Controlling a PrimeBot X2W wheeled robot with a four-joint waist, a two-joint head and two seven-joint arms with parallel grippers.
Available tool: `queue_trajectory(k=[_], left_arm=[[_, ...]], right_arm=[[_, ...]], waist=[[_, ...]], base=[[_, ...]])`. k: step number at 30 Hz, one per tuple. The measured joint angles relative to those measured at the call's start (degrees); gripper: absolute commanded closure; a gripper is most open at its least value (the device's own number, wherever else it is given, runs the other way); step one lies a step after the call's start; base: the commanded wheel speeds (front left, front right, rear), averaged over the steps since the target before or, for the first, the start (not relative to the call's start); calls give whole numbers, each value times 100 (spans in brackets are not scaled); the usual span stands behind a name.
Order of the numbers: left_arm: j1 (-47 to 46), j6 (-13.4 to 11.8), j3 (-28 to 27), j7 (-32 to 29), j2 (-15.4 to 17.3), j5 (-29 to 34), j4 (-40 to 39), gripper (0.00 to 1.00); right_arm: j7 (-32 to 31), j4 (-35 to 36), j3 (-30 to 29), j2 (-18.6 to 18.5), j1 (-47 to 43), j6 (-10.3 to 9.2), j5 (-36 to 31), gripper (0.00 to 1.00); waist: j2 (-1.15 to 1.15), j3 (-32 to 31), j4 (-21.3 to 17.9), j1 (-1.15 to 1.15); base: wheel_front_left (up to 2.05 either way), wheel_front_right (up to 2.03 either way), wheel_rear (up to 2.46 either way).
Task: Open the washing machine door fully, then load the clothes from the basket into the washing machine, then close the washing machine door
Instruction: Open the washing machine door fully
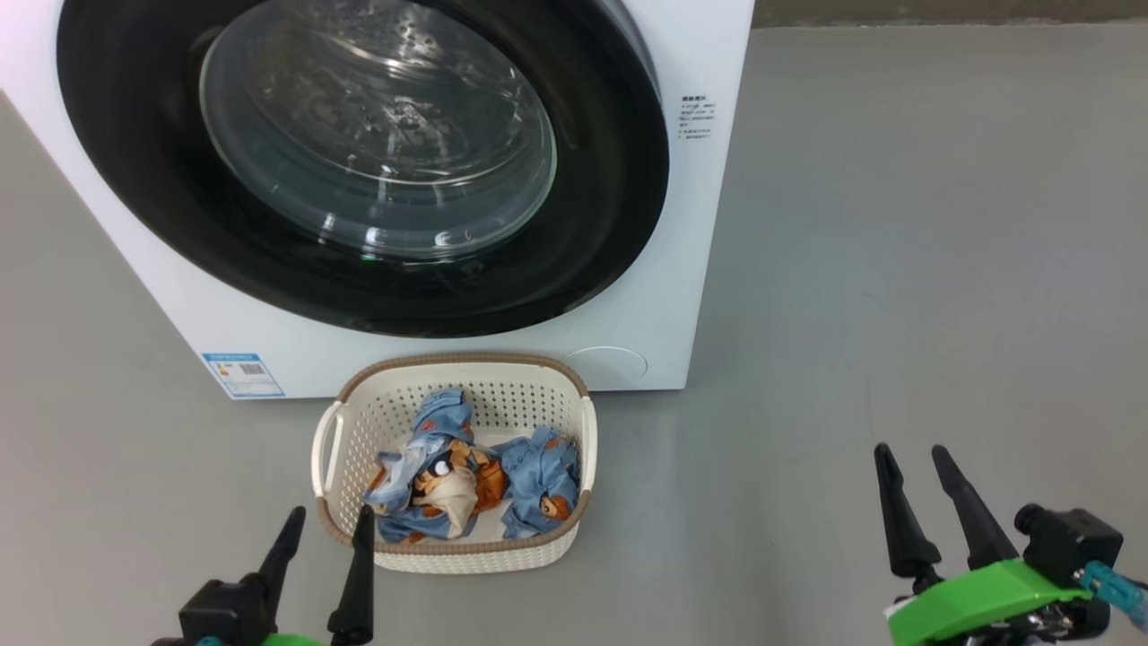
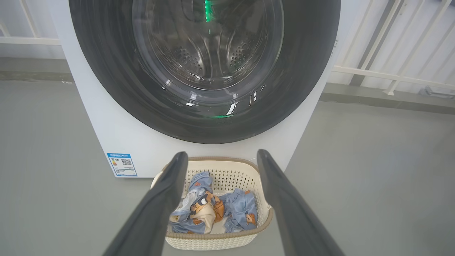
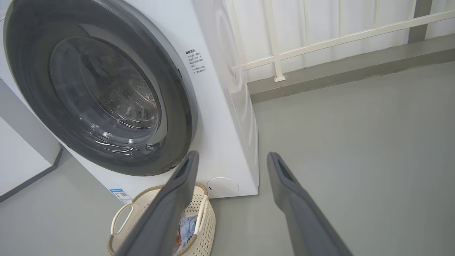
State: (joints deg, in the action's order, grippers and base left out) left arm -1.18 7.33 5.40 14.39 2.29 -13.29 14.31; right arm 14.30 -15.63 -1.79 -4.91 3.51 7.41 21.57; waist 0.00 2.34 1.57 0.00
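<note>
Gripper state: the left gripper (image 1: 330, 513) stands wide open and empty at the lower left of the head view. Its inner finger is just beside the near left corner of the basket (image 1: 462, 361). The right gripper (image 1: 911, 450) is equally wide and empty at the lower right, well apart from the basket, above bare floor (image 1: 897, 224).

The clothes (image 1: 466, 480) lie crumpled together inside the basket at lower centre. The basket sits on the floor just in front of the washing machine (image 1: 691, 296), directly below the lower edge of the washing machine door (image 1: 610, 179). The door fills the upper left of the frame and appears shut flush against the cabinet, so the opening step is judged not yet begun.

Probable faults from this position:
- The glossy black rim offers little purchase, so a finger may slip off and strike the glass.
- The hinge side cannot be told. A pull at the wrong edge would not release the door.
- The light basket may tip or slide if the nearby left finger catches its rim.
- A partly opened door would obstruct loading.
- Tangled garments may drag one another over the rim.
</note>
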Motion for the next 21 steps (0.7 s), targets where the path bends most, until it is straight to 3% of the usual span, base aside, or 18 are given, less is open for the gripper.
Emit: queue_trajectory(k=[1,10,21], left_arm=[[0,0,8,0,0,-29,0,0],[-13,0,140,0,0,-158,-7,0],[-274,0,274,0,-1,-250,-62,0]], right_arm=[[0,-4,16,0,40,0,64,100],[1,-57,212,19,429,0,1200,100],[2,81,725,-435,1256,0,2817,100]], waist=[[0,4,10,0],[0,104,109,0],[0,342,223,0]], base=[[0,0,0],[0,0,0],[0,0,0]])
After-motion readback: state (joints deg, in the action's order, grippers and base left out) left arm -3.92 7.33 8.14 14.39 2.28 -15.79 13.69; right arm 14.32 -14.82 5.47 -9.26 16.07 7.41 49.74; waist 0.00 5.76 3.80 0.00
